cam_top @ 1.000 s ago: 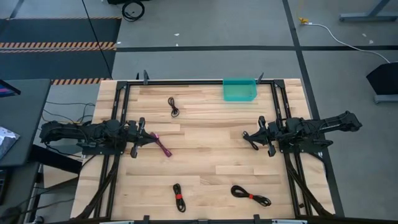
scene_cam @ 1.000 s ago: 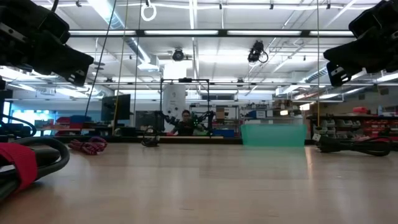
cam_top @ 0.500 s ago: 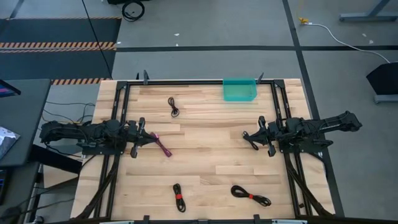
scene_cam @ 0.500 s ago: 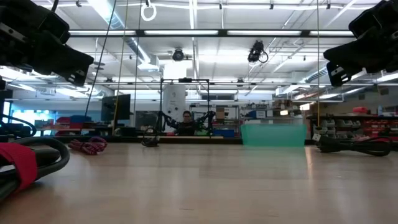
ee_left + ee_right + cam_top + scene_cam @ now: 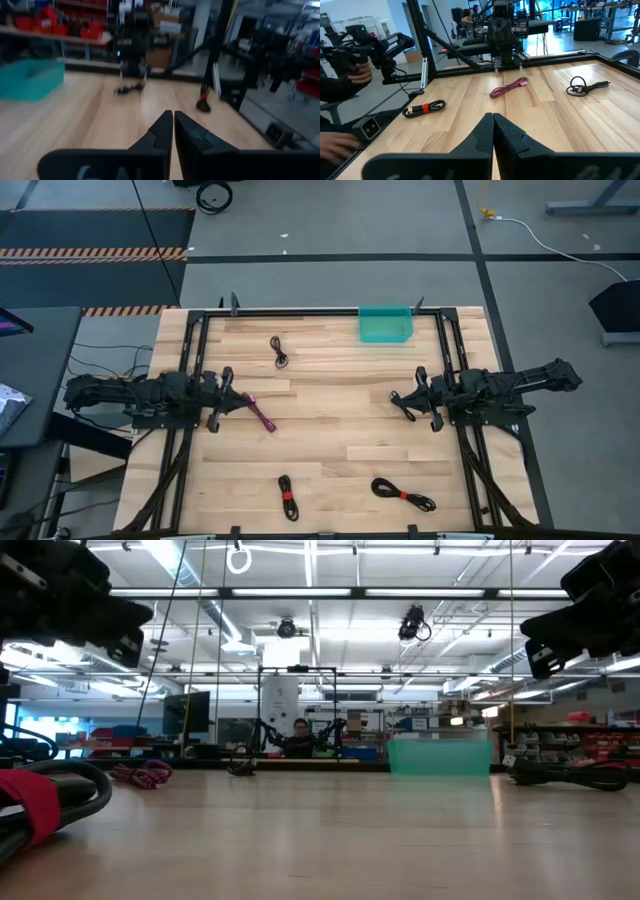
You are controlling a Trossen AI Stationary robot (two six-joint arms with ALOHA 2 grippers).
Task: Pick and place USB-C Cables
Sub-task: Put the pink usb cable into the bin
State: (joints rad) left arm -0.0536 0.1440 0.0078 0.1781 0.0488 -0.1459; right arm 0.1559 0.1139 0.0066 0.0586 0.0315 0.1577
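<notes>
Both arms hover over the wooden counter [image 5: 330,430]. The left hand [image 5: 243,401] has its fingers pressed together, empty, just beside the maroon-pink cable [image 5: 262,415]. The right hand [image 5: 395,400] is likewise closed, holding nothing. Four black cables lie apart: one near the teal bin [image 5: 386,325], one below the right hand, two along the near edge.

Robotics lab: other robot rigs [image 5: 502,20], storage shelving [image 5: 570,745], strip lights [image 5: 310,592]
</notes>
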